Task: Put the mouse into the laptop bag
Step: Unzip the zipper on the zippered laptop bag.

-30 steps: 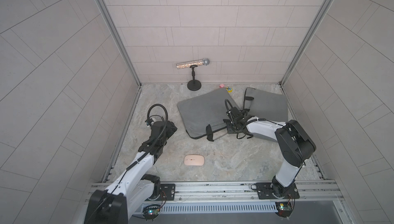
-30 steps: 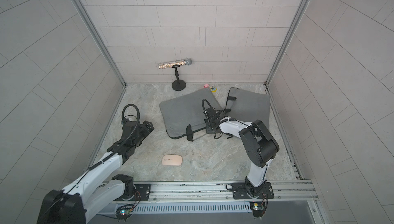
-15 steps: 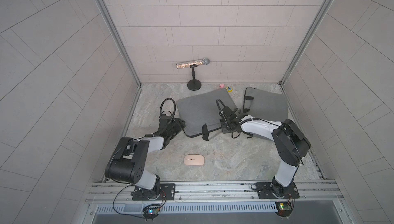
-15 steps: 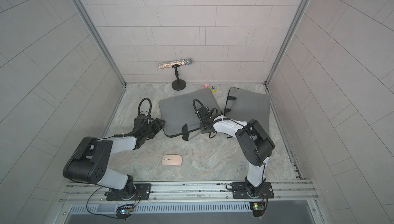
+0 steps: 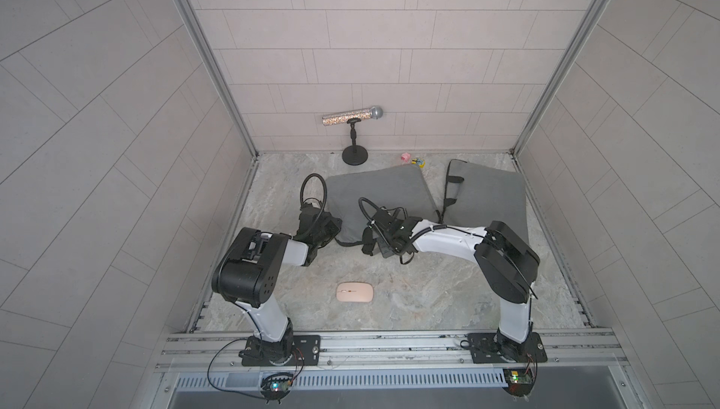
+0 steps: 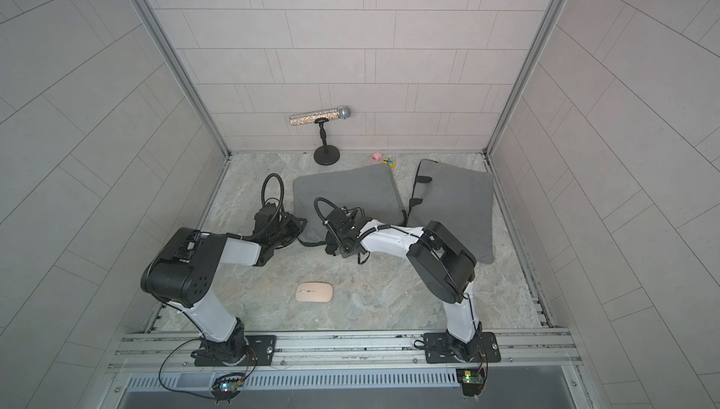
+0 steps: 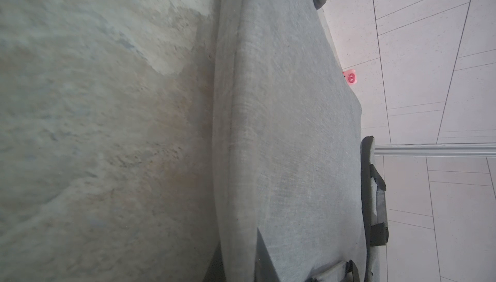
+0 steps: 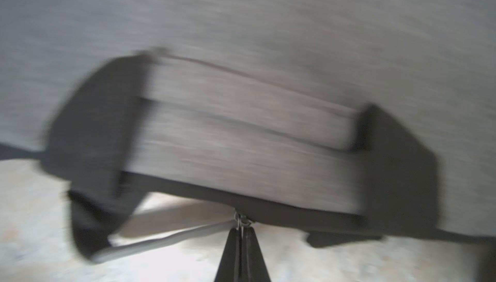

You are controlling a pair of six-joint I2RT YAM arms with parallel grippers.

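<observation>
Mouse [image 5: 355, 292]: on floor [image 5: 428, 290], lower centre.
Laptop bag [image 5: 378, 189]: flat, mid-frame.
Right gripper [image 8: 242, 231]: pinched on zipper pull [image 8: 242, 219].
Left gripper [image 5: 329, 228]: at bag's left corner; can't tell jaws.

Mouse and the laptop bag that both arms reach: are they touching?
Apart. Both top views show a stretch of bare table between the mouse and the laptop bag.

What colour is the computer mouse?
Pale pink. The mouse shows best in a top view.
</observation>
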